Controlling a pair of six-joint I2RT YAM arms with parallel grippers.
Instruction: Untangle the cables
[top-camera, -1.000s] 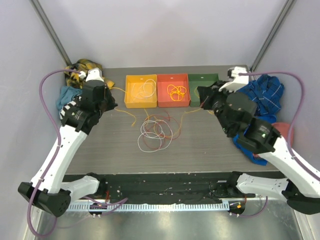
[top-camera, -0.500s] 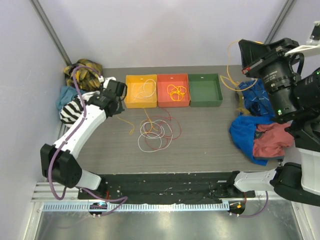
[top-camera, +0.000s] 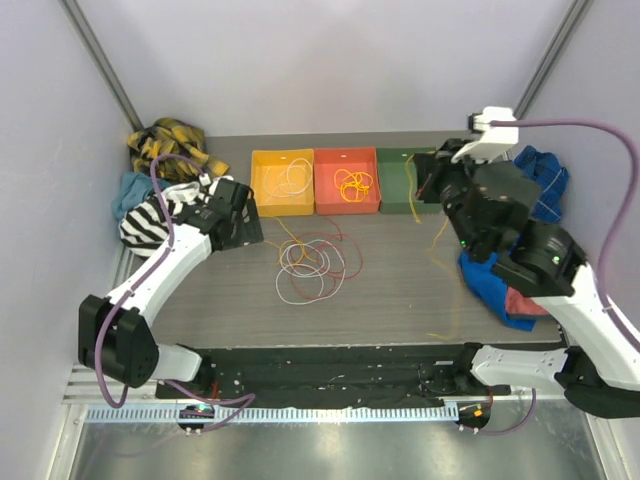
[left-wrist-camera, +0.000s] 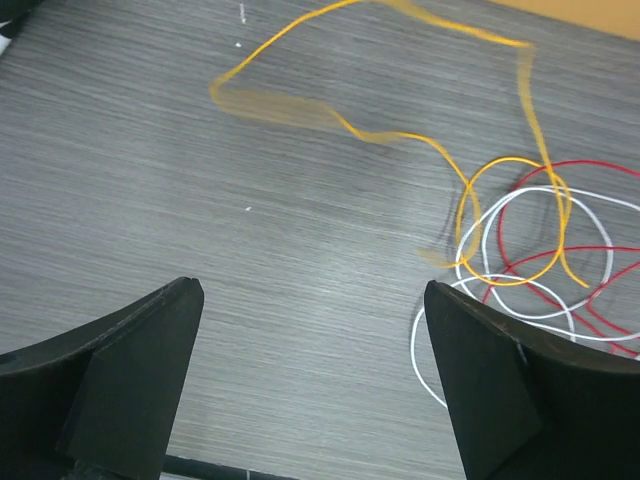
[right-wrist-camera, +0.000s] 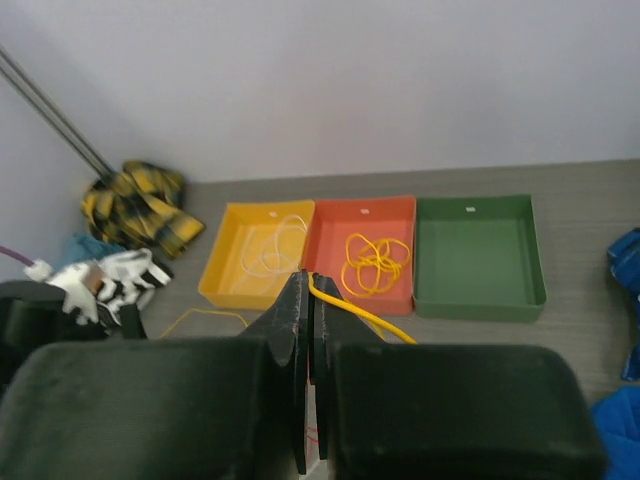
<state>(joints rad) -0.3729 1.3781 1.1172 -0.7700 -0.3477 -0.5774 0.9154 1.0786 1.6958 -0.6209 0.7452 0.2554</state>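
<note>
A tangle of white, red and yellow cables (top-camera: 312, 262) lies in loose loops mid-table; in the left wrist view it (left-wrist-camera: 530, 250) sits at the right. My left gripper (top-camera: 250, 222) (left-wrist-camera: 312, 292) hovers just left of the tangle, open, with nothing between its fingers. My right gripper (top-camera: 424, 190) (right-wrist-camera: 307, 278) is raised in front of the green bin (top-camera: 400, 190) and is shut on a yellow cable (right-wrist-camera: 362, 313). That yellow cable (top-camera: 441, 232) hangs down toward the table's front. A white cable (top-camera: 293, 180) lies in the yellow bin (top-camera: 262, 205), a yellow one (top-camera: 352, 183) in the red bin (top-camera: 330, 205).
Crumpled clothes line both sides: a yellow plaid cloth (top-camera: 165, 140), a blue cloth (top-camera: 130, 190) and a striped cloth (top-camera: 148, 222) at the left, blue (top-camera: 545, 170) and blue-red cloths (top-camera: 505, 290) at the right. The three bins stand in a row at the back.
My left gripper has opened and moved closer to the tangle. My right arm has swung down from high near the camera to the green bin, the yellow cable trailing from it.
</note>
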